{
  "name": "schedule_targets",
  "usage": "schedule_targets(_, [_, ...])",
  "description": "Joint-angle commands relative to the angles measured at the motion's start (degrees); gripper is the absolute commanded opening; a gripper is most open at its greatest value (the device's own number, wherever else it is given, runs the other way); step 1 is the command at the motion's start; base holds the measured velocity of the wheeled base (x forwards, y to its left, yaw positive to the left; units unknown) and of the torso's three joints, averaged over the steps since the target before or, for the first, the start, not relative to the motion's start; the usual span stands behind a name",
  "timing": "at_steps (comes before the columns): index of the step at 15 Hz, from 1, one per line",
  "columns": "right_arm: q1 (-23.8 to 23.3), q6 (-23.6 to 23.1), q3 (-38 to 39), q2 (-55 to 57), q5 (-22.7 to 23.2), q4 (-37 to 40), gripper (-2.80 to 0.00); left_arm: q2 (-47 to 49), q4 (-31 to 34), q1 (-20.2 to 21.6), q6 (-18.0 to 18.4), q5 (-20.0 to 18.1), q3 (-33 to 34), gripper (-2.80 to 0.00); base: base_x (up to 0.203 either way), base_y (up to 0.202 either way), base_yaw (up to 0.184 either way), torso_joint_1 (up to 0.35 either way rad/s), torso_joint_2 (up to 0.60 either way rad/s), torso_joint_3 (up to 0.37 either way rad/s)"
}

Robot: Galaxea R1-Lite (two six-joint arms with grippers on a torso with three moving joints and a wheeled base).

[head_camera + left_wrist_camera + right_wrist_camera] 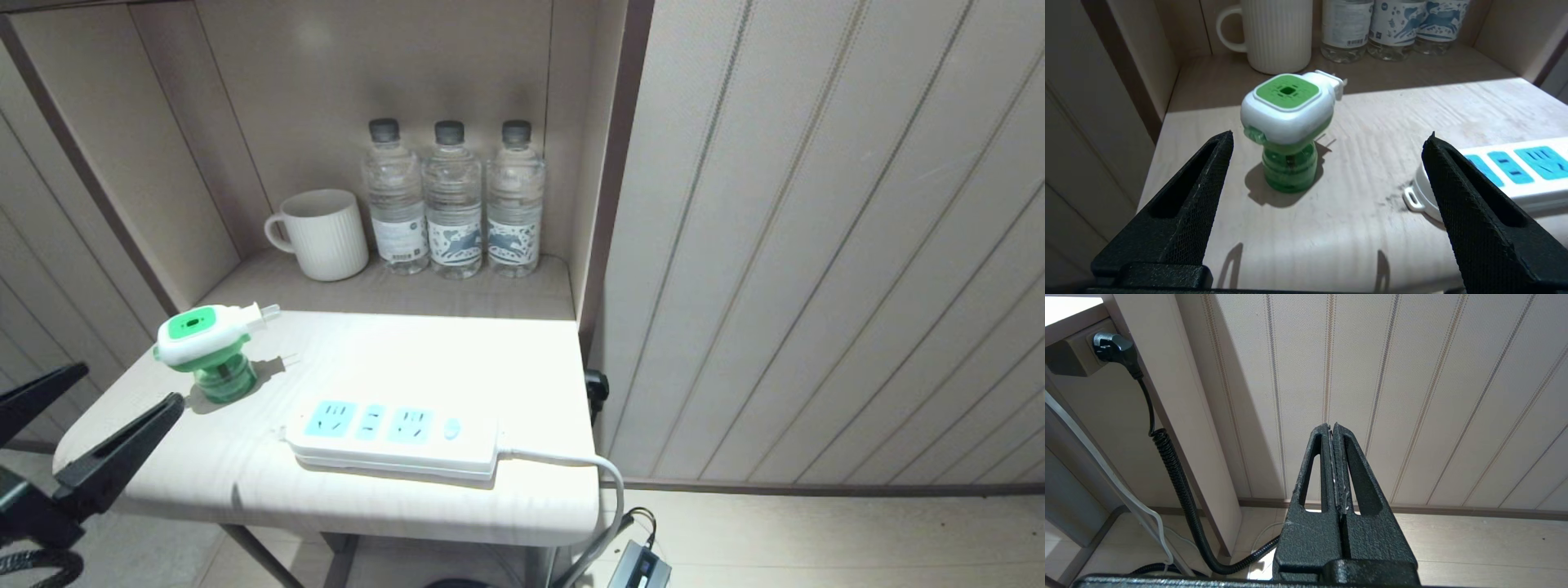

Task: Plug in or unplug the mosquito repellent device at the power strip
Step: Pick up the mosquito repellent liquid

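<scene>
1. My left end effector [1327, 139] is released, its two black fingers [1200, 192] spread wide with nothing between them. It hangs just off the near left corner of the tabletop [457, 359], pointing in over the surface.

2. Straight ahead of that end effector, a little toward the left-hand finger and not yet between the tips, stands the mosquito repellent device [1286, 130]. It is upright on its translucent green bottle, clear of both fingers. Its long axis runs vertically, bottle down and green top up, while the two metal prongs [1337, 81] stick out level from the right side of the white head, pointing mainly to the right and only slightly toward the shelf alcove.

3. To the right of the end effector lies the power strip [396, 433], flat on the tabletop, long side running left to right, sockets facing up, cord trailing off the right edge. Its near end sits just beyond my right-hand finger. The device is unplugged and apart from it.

4. I judge the coming move turns on advancing until the white head sits between the fingers, then tipping the prongs downward for a socket.

5. Farther back, in the alcove, stand a white mug [326, 235] and three water bottles [451, 200].

6. My right end effector [1333, 430] is clenched empty, parked low beside the panelled wall, far from the work; the left arm is plainly nearer.
</scene>
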Motion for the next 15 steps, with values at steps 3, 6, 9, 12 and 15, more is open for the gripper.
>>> schedule_targets(3, [0.0, 0.0, 0.0, 0.0, 0.0, -0.1, -2.80, 14.8, -5.9, 0.4, 0.0, -0.1, -2.8, 0.00, 0.000, 0.000, 0.000, 0.000, 0.00, 0.000])
schedule_targets(6, [0.0, 0.0, 0.0, 0.0, 0.0, -0.1, -2.80, 18.1, -10.7, 0.8, 0.2, -0.1, -3.4, 0.00, 0.000, 0.000, 0.000, 0.000, 0.00, 0.000])
schedule_targets(9, [0.0, 0.0, 0.0, 0.0, 0.0, -0.1, -2.80, 19.3, -10.8, 2.1, 1.1, -0.1, -3.8, 0.00, 0.000, 0.000, 0.000, 0.000, 0.00, 0.000])
schedule_targets(12, [0.0, 0.0, 0.0, 0.0, 0.0, -0.1, -2.80, 21.1, -10.9, 3.5, 0.9, -0.1, -5.2, 0.00, 0.000, 0.000, 0.000, 0.000, 0.00, 0.000])
schedule_targets(15, [0.0, 0.0, 0.0, 0.0, 0.0, -0.1, -2.80, 21.0, -11.0, 3.5, 1.0, -0.1, -5.7, 0.00, 0.000, 0.000, 0.000, 0.000, 0.00, 0.000])
